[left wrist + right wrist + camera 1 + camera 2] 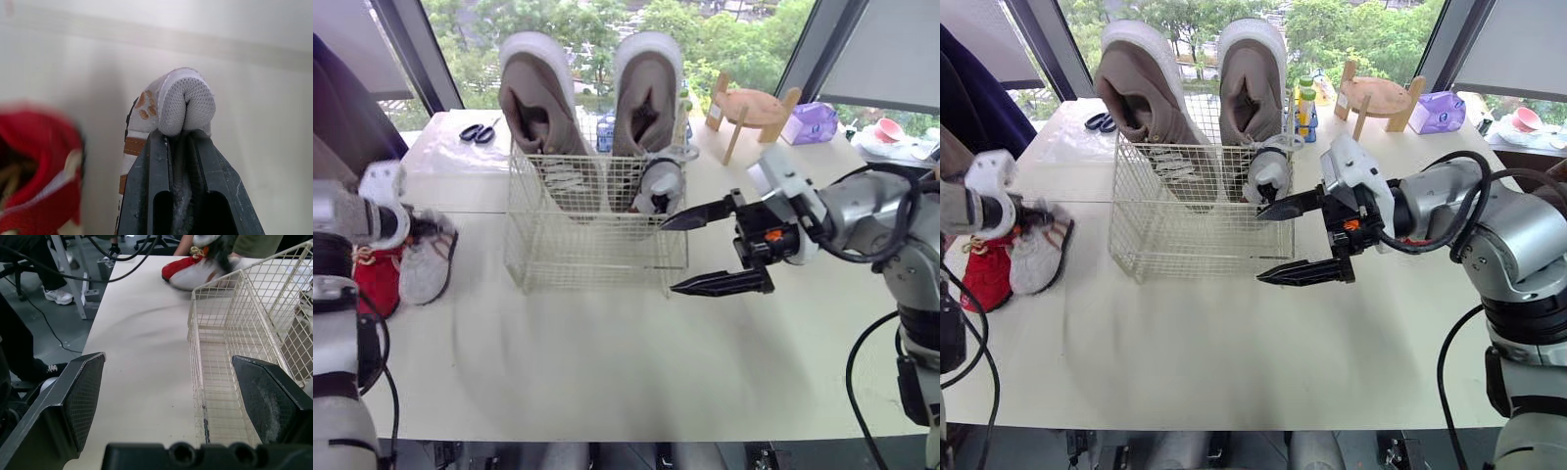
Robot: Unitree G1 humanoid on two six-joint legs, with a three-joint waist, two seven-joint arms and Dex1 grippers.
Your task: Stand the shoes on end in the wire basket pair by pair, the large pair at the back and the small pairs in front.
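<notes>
A white wire basket (592,257) stands mid-table. Two large taupe shoes (540,108) stand on end along its back, and one small white shoe (658,186) stands in its right back corner. At the table's left edge my left gripper (438,227) is shut on the heel of a small white shoe (171,105) with tan paw prints. A small red shoe (377,279) lies beside it. My right gripper (705,250) hangs open just right of the basket's front corner, nothing between its fingers.
Scissors (478,133) lie at the back left. A wooden stand (751,110), a purple tissue pack (815,122) and bottles (1304,103) sit at the back right. Bare table stretches in front of the basket.
</notes>
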